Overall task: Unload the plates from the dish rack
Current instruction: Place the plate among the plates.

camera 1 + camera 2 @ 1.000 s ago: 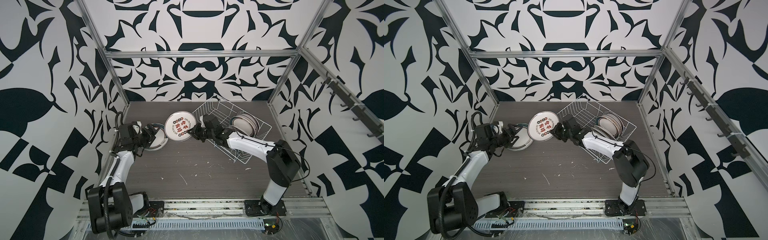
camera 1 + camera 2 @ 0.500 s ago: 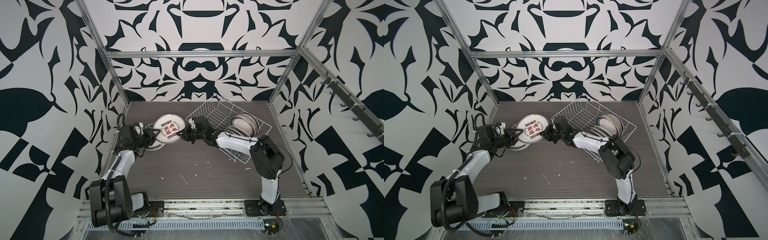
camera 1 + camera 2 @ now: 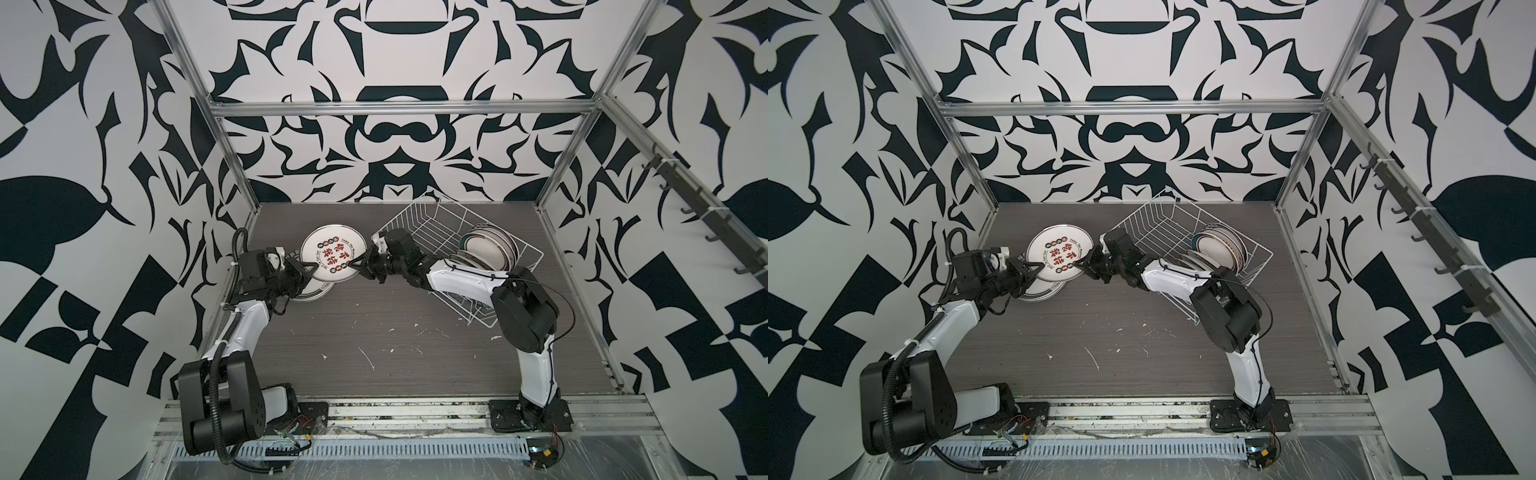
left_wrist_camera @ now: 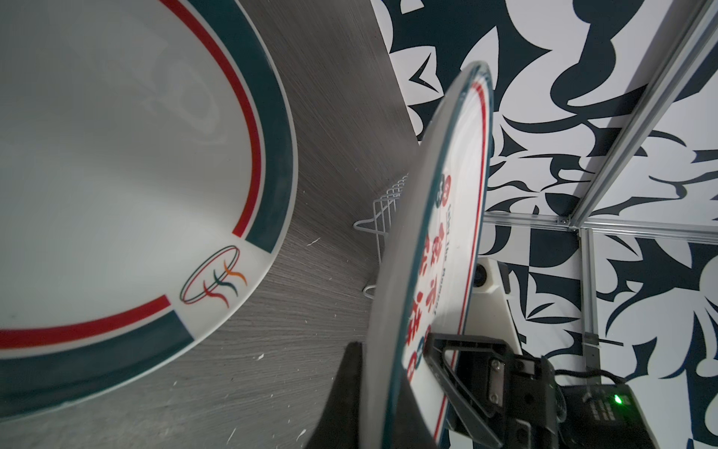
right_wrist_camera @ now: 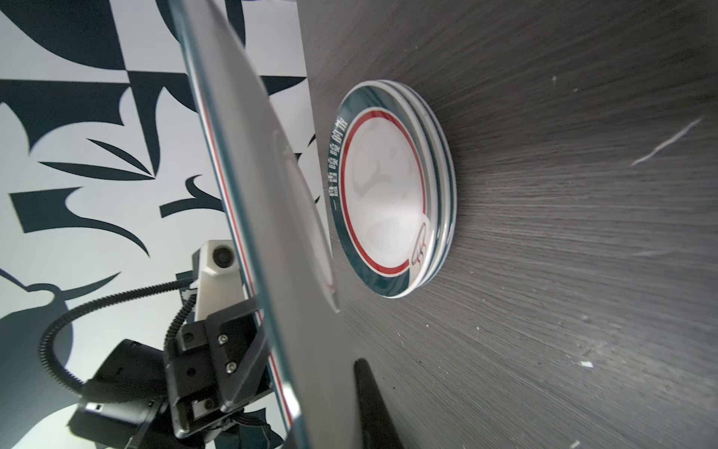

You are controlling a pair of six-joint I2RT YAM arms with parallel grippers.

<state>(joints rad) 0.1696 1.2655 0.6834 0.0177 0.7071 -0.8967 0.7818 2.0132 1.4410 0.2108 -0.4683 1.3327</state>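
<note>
A white plate [image 3: 332, 253] [image 3: 1059, 253] with red-brown Chinese characters hangs tilted over a stack of green-rimmed plates [image 3: 311, 291] [image 3: 1040, 293] on the table at the left. My left gripper [image 3: 308, 269] [image 4: 392, 346] is shut on its left rim. My right gripper [image 3: 358, 264] [image 3: 1081, 264] pinches the opposite rim; one finger [image 5: 369, 392] lies against the plate's grey underside [image 5: 264, 194], the other is hidden behind it. The white wire dish rack [image 3: 419, 224] [image 3: 1154, 224] stands at the back right with several plates [image 3: 490, 253] [image 3: 1219, 249] upright at its right end.
The stack's top plate [image 4: 116, 155] [image 5: 388, 194] has a red ring and a small logo. The right arm's elbow reaches across the rack's front right corner. Patterned walls and aluminium posts close in the grey table [image 3: 374, 332].
The right arm has carried the character plate leftward from the rack until it is over the stack. The left gripper, open before, has closed on the plate's left rim.
</note>
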